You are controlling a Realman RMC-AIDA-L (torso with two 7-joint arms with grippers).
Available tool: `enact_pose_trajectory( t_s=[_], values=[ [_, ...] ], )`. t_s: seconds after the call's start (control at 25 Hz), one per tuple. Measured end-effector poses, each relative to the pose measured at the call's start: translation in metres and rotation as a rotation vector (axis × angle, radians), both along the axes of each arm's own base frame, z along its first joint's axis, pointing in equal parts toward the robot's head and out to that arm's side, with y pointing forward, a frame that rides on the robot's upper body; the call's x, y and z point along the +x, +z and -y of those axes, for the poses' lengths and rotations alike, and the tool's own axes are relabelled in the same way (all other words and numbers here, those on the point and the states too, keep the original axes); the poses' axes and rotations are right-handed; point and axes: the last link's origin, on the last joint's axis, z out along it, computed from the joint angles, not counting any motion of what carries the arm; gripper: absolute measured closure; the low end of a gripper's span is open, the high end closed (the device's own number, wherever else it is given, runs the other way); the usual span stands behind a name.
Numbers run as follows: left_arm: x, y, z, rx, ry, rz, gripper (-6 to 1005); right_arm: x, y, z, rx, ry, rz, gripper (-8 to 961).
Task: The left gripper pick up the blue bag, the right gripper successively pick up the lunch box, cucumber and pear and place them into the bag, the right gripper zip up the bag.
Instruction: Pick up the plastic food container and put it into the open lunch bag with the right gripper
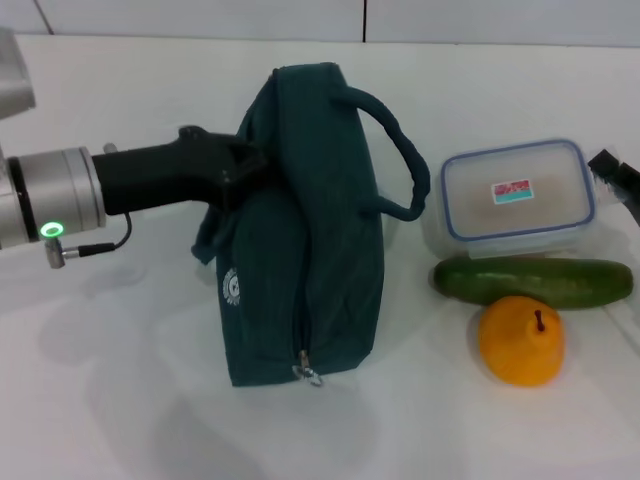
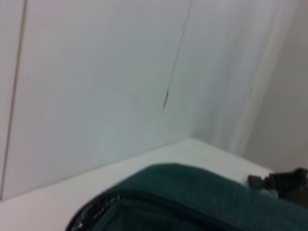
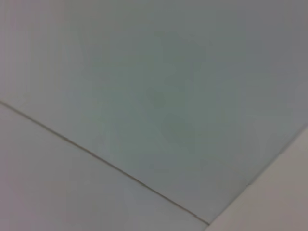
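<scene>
Left gripper (image 1: pixel 245 165) engaging the upper side of the blue bag (image 1: pixel 310 260); food items waiting to its right

The bag is standing upright on the white table (image 1: pixel 120 400), zipper running down its near edge, one handle (image 1: pixel 400 150) arching free toward the lunch box (image 1: pixel 517 198). The left gripper is reaching in sideways and its tips are touching the fabric near the top, apparently to steady or lift the bag for loading; whether the fingers are pinching the cloth cannot be told. The cucumber (image 1: pixel 535 282) is lying just in front of the lunch box, the pear (image 1: pixel 521 341) touching the cucumber's near side. The right gripper (image 1: pixel 620 180) is showing only at the frame edge beside the lunch box, finger state not discernible
</scene>
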Motion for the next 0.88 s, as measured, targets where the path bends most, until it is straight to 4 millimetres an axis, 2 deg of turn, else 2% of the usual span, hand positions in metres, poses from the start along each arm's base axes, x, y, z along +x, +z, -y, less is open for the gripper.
enact_pose_trajectory(
  t_s=[0.28, 0.48, 0.88],
  values=[
    [-0.001, 0.012, -0.002, 0.015, 0.054, 0.066, 949, -0.010, 0.007, -0.006, 0.074, 0.141, 0.155, 856],
    [-0.006, 0.019, -0.003, 0.029, 0.105, 0.101, 949, -0.025, 0.018, -0.011, 0.155, 0.282, 0.240, 856],
    [-0.003, 0.025, -0.008, 0.050, 0.144, 0.167, 948, -0.048, 0.039, -0.021, 0.265, 0.464, 0.324, 856]
  ],
)
